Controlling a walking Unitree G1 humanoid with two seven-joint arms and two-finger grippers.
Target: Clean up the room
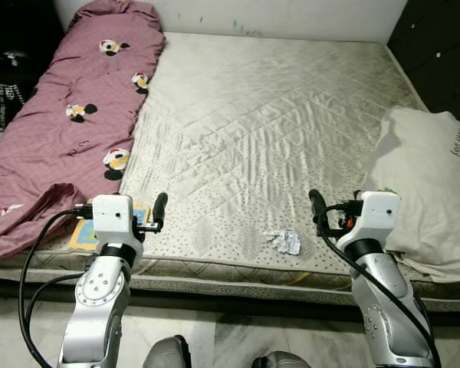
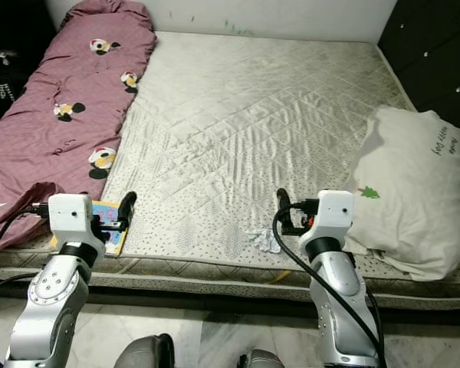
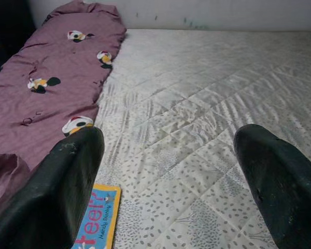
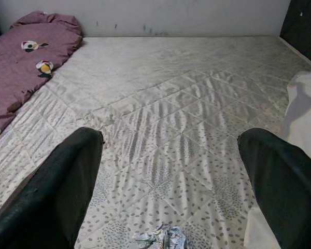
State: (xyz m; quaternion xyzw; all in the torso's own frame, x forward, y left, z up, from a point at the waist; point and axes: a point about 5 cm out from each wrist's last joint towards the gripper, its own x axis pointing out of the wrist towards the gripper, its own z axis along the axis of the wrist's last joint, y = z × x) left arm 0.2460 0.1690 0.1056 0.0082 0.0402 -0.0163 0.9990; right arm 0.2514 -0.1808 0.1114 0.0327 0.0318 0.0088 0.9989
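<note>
A crumpled scrap of paper [image 1: 282, 241] lies on the bare quilted mattress [image 1: 268, 115] near its front edge. A blue and yellow book [image 2: 109, 221] rests at the mattress's front left corner, beside a pink cartoon-print blanket [image 1: 69, 115]. My left gripper [image 1: 159, 208] hovers open over the front edge, just right of the book [image 3: 96, 223]. My right gripper [image 1: 317, 205] is open too, just right of the paper scrap [image 4: 160, 238], holding nothing. A white pillow [image 1: 425, 184] lies at the right edge of the bed.
A dark cabinet [image 1: 441, 54] stands to the right of the bed, and dark clutter [image 1: 8, 69] sits at the far left. A white wall [image 2: 276, 15] runs behind the mattress. Pale tiled floor [image 1: 230, 337] lies below the front edge.
</note>
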